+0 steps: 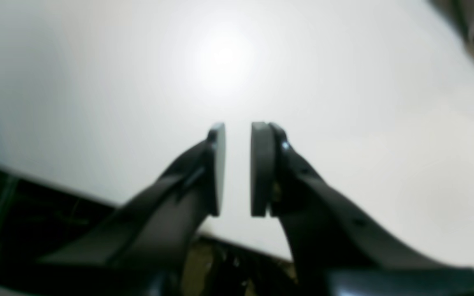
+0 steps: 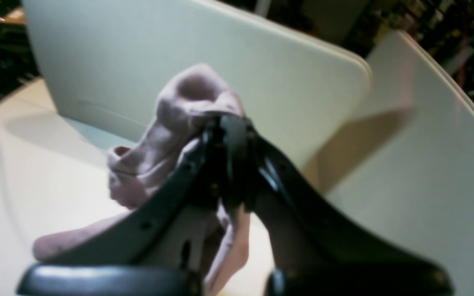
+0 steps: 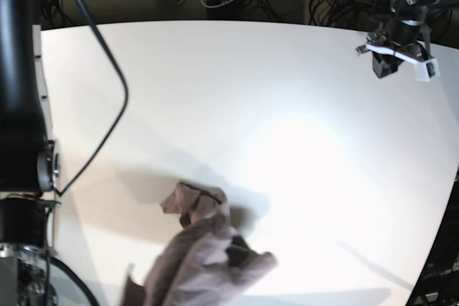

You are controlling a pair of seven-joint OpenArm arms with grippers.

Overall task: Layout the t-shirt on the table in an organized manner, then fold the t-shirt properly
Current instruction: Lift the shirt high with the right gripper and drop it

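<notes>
— Pink t-shirt point(image 2: 171, 135) bunched and lifted, pinched in the right gripper point(image 2: 224, 135); jaws clenched on a fold. Why so high?
— Probably to let the cloth hang and untangle before spreading. Still crumpled, near the front-left edge of the white table point(image 3: 287, 105) in the base view.
— And the left gripper point(image 1: 237, 168)?
— Pads parted, nothing between, poised over bare tabletop well apart from the shirt. Likely waiting to catch a second corner.

The t-shirt point(image 3: 204, 259) is soft, wrinkly pink cloth. The white worktop point(image 3: 287, 105) is smooth and shiny. The fingers point(image 1: 261, 168) look dull black.
</notes>
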